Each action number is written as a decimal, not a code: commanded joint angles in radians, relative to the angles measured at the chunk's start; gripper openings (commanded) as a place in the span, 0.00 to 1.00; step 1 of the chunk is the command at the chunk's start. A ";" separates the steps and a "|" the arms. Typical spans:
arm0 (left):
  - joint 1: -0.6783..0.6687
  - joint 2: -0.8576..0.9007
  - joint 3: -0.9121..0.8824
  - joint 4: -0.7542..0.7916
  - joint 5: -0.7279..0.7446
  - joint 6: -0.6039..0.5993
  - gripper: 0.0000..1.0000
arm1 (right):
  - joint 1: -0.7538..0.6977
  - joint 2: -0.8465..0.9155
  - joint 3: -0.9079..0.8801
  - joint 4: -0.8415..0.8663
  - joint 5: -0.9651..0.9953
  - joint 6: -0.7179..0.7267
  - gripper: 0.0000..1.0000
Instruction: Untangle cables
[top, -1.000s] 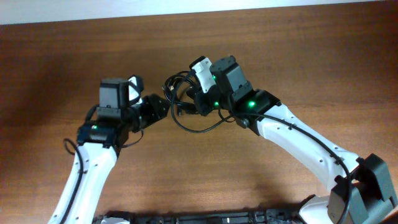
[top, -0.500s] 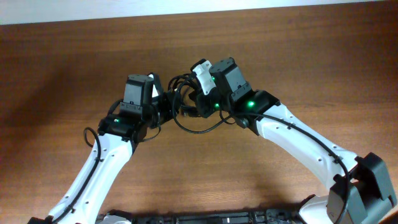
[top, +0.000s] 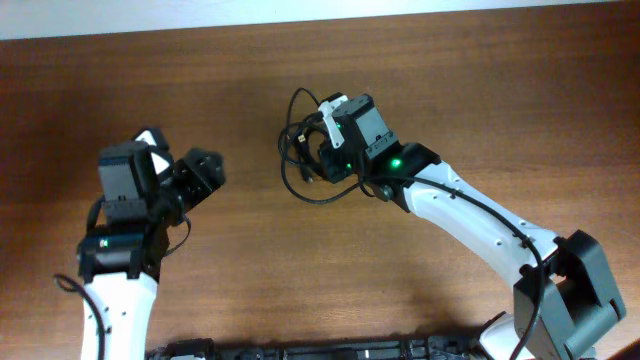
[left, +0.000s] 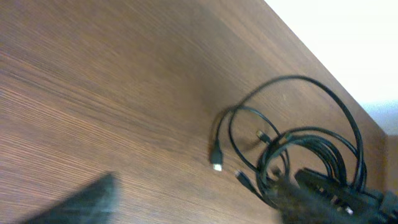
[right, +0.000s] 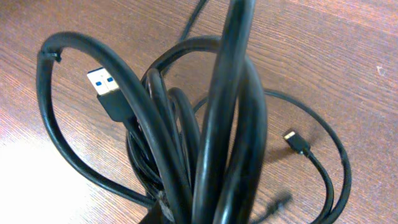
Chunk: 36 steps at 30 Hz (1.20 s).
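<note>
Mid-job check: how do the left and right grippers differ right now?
The right gripper is shut on the cables, while the left gripper holds nothing. The right gripper sits right at the tangle, while the left gripper stands off to the side, touching no cable. Both are over the same wooden table.
</note>
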 joint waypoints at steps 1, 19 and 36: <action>-0.079 0.124 0.012 0.008 0.161 0.011 0.99 | -0.001 0.003 0.001 0.014 -0.006 0.034 0.05; -0.329 0.583 0.012 0.166 -0.304 -0.040 0.00 | -0.041 -0.113 0.004 -0.101 -0.117 0.030 0.04; 0.325 0.582 0.108 0.082 0.706 0.351 0.82 | -0.236 -0.360 0.004 -0.353 -0.150 0.031 0.05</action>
